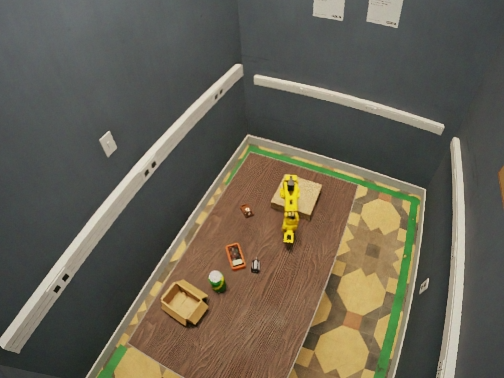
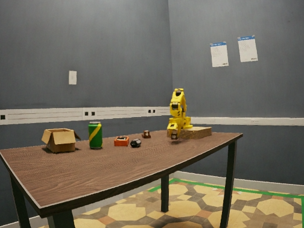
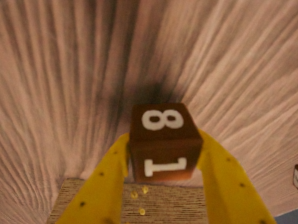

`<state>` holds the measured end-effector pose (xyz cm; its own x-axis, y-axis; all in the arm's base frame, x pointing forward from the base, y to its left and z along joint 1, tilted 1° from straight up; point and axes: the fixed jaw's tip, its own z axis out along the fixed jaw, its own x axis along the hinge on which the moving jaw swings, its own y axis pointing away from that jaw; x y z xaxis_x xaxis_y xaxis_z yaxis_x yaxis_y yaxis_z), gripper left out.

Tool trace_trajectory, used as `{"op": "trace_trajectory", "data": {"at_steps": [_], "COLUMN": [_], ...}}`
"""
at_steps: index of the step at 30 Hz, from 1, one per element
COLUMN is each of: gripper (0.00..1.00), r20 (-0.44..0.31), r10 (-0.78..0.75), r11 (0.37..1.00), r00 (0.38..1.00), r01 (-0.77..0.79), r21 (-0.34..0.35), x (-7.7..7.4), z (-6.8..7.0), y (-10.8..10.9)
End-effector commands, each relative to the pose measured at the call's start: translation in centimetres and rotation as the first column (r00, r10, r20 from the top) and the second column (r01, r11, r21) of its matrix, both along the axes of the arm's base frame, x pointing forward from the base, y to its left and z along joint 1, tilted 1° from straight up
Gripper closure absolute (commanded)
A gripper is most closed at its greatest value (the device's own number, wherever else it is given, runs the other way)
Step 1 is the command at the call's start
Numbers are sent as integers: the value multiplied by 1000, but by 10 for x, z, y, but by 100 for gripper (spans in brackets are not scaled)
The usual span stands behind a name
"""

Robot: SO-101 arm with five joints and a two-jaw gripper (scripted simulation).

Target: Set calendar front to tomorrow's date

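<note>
My yellow gripper [image 3: 165, 165] [image 1: 289, 241] [image 2: 174, 136] is shut on a brown number cube [image 3: 164, 139], held just above the wooden table [image 1: 280, 300] [image 2: 120, 169]. In the wrist view the cube shows an 8 on its top face and a 1 on the face toward the camera, both lying sideways. The orange calendar tray [image 1: 235, 256] [image 2: 121, 141] lies to my right, with something dark inside. A second brown cube [image 1: 246, 210] [image 2: 146, 134] stands loose on the table, apart from the tray, and shows a white digit in the exterior view.
A small dark object [image 1: 255, 265] [image 2: 136, 143] lies beside the tray. A green can [image 1: 217, 281] [image 2: 95, 135] and an open cardboard box [image 1: 184, 302] [image 2: 59, 139] stand further along. The arm's base rests on a pale block [image 1: 306, 192] [image 2: 196, 132].
</note>
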<state>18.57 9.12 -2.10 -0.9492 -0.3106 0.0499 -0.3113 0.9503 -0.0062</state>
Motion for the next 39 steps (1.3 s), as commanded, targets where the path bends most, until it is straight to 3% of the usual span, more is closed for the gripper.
{"op": "trace_trajectory", "data": {"at_steps": [1,10,22,32,34,39], "gripper": [100,100,100,100,100,100], "r20": [21,21,34,203,203,306], "r10": [7,7,8,13,13,9], "r11": [1000,1000,1000,996,996,990], "r00": [1000,1000,999,979,979,952], "r01": [-8,-8,-9,-31,-31,-51], "r21": [11,10,16,88,88,129], "x": [4,2,3,7,7,8], "z": [11,32,33,29,29,28], "y": [2,3,3,4,4,4]}}
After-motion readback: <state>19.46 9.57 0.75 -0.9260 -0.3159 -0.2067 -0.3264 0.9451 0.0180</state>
